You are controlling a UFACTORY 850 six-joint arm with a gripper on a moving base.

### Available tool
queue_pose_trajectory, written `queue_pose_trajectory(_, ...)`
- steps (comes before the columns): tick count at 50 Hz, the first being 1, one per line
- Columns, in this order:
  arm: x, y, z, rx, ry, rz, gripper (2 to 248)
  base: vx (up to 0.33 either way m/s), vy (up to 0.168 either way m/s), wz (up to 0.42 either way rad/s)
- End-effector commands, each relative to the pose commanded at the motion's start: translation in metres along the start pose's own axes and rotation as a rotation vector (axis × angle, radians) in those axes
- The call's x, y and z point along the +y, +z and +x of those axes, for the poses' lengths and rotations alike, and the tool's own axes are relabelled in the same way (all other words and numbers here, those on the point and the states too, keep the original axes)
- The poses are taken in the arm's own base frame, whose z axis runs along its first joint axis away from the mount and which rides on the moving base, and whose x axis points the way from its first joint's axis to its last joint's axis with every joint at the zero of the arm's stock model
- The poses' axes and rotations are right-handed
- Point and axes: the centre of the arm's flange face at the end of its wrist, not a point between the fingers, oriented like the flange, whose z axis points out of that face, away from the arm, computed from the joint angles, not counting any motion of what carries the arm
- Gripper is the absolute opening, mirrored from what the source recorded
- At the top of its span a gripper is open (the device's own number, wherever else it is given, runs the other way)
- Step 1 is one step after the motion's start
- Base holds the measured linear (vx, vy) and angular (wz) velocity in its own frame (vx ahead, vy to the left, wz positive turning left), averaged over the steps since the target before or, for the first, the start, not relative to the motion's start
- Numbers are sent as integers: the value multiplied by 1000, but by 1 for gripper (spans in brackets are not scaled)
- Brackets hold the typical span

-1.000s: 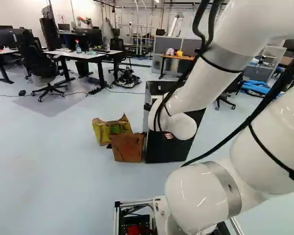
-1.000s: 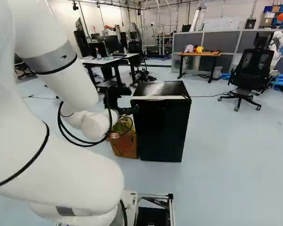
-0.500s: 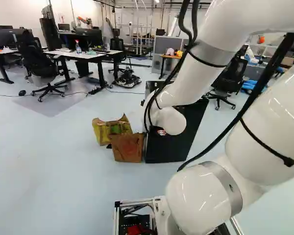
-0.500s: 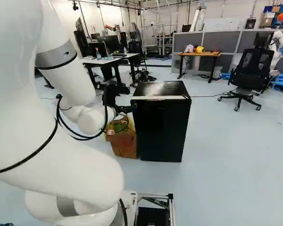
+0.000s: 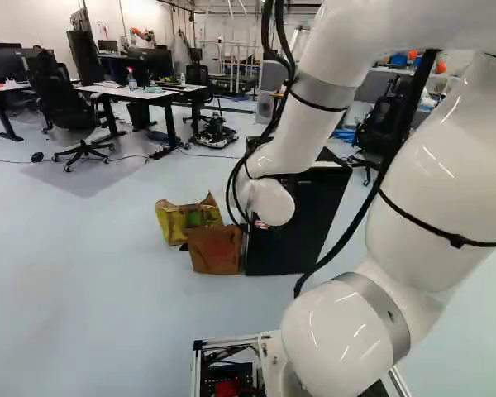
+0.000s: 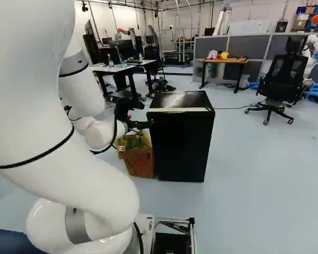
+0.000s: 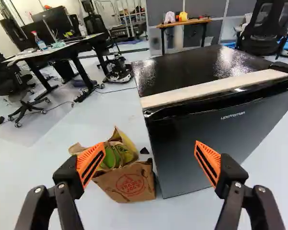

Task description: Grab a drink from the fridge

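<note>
Arm (image 5: 291,136) slid left by the fridge (image 6: 175,151) | end effector (image 7: 150,143) spread wide, near fridge's left front edge | door (image 7: 249,127) ahead, to its right, looks shut to me

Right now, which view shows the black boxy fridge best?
The right base view: the fridge shows nearly whole, top and door. In the left base view the white arm covers part; the wrist view, though closer, crops it.

Floor (image 5: 83,289) beside fridge (image 6: 181,151), 2 bags (image 5: 216,251)
</note>
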Motion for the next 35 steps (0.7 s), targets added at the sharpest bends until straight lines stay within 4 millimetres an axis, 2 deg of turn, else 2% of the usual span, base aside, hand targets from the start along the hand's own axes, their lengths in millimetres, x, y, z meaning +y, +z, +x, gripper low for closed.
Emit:
queue_pose_trajectory(19, -10, 7, -16, 7, 11, -55, 247, 0, 0, 0)
queue_pose_trajectory(35, -7, 17, -24, 34, 11, -112, 247, 0, 0, 0)
